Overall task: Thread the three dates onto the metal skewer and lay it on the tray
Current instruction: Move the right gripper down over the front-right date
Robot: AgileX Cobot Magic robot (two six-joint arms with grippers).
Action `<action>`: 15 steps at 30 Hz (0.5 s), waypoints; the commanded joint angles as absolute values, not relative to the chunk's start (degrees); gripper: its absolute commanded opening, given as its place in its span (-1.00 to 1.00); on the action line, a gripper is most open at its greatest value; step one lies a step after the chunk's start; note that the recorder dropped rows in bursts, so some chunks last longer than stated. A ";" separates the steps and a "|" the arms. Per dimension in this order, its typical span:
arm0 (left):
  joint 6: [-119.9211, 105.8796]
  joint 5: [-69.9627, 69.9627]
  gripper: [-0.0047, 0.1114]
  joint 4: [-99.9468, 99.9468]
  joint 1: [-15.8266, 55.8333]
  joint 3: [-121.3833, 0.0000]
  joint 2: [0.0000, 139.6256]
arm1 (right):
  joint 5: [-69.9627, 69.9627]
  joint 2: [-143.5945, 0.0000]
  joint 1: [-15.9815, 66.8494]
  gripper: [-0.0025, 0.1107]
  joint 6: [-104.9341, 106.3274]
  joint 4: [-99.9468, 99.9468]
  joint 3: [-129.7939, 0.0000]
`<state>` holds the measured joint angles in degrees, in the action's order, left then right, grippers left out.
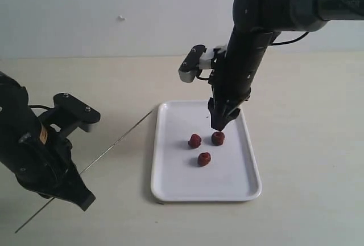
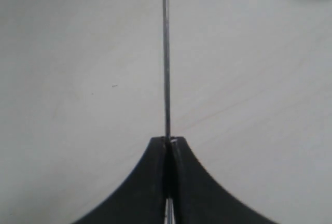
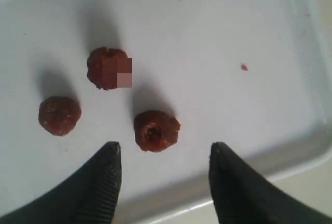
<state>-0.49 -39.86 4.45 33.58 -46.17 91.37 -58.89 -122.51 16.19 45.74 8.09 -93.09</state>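
Observation:
Three dates lie loose on the white tray [image 1: 170,183]: one [image 1: 195,140] to the left, one [image 1: 218,138] to the right, one [image 1: 204,159] nearer the front. My right gripper [image 1: 220,124] hangs point-down just above the right-hand date, open and empty. In the right wrist view that date [image 3: 154,130] sits just ahead of the gap of the right gripper [image 3: 165,149], the other two [image 3: 109,68] [image 3: 59,115] further off. My left gripper [image 1: 77,192] is shut on the metal skewer [image 1: 116,142], left of the tray. The skewer [image 2: 166,53] runs straight out of the left gripper [image 2: 168,141].
The tray's rim [image 3: 290,151] passes close by the right fingertips. The skewer's far tip ends near the tray's back left corner [image 1: 162,108]. The pale tabletop [image 1: 307,115] surrounds the tray, with a light wall behind.

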 commanded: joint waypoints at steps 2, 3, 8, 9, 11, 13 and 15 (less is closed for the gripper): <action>0.00 -39.24 -0.92 4.00 33.40 -46.02 90.92 | -61.15 -125.60 16.34 -0.04 44.77 8.21 -94.15; 0.00 -39.24 -0.92 4.00 33.40 -46.02 90.92 | -60.92 -126.12 16.34 -0.04 44.77 7.97 -94.15; 0.00 -39.24 -0.92 4.00 33.40 -46.02 90.92 | -59.48 -126.89 16.34 -0.04 44.77 7.87 -94.23; 0.00 -39.24 -0.92 4.00 33.40 -46.02 90.92 | -59.04 -126.89 16.34 -0.04 44.77 7.87 -94.23; 0.00 -39.24 -0.92 4.00 33.40 -46.02 90.92 | -58.91 -126.89 16.34 -0.04 44.77 7.87 -94.23; 0.00 -39.24 -0.92 4.00 33.40 -46.02 90.92 | -58.42 -126.97 16.34 -0.04 44.77 8.44 -94.23; 0.00 -39.24 -0.92 4.00 33.40 -46.02 90.92 | -58.15 -127.24 16.34 -0.04 44.89 8.83 -94.23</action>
<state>-0.49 -39.86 4.45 33.58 -46.17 91.37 -59.04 -127.06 16.19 45.02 8.14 -93.78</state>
